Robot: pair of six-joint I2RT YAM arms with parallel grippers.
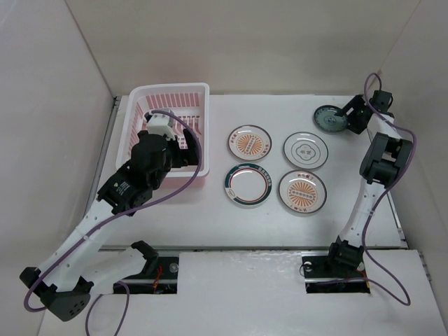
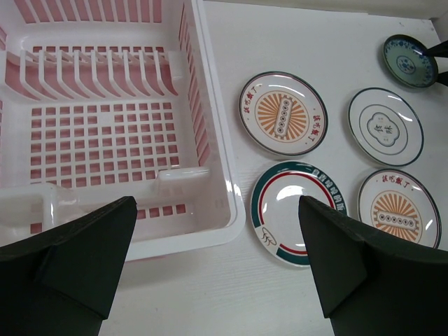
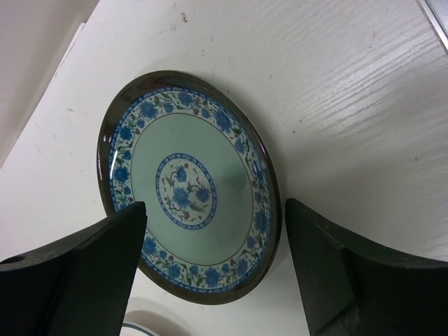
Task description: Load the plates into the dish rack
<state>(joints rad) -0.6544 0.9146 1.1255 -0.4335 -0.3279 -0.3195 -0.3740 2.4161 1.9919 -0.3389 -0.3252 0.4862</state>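
1. The dish rack (image 1: 171, 88) (image 2: 210, 133), pale pink with a white rim, sits on the white counter (image 1: 280, 224). Its row of upright ribs runs along its far side.
2. All five plates lie flat on the counter outside the dish rack, on its right.
3. Closest to the dish rack are the first sunburst plate (image 1: 250, 143) (image 2: 282, 113), level with its middle, and the green-rimmed plate (image 1: 248, 185) (image 2: 297, 210), just off its near right corner.
4. One step farther from the dish rack are the grey-rimmed plate (image 1: 305, 150) (image 2: 385, 126) and the second sunburst plate (image 1: 302, 191) (image 2: 397, 208). With the first two they form a square block, none of them touching.
5. The teal plate (image 1: 330, 117) (image 2: 409, 61) (image 3: 189, 185) lies farthest from the dish rack, out past the grey-rimmed plate toward the back wall.
6. The left fingers (image 2: 77, 266) hang over the dish rack's near right part, spread wide and holding nothing.
7. The right fingers (image 3: 77, 273) are low on the far side of the plates from the dish rack. They stand wide apart, one over the teal plate and the other just outside its rim. I cannot tell whether they touch it.
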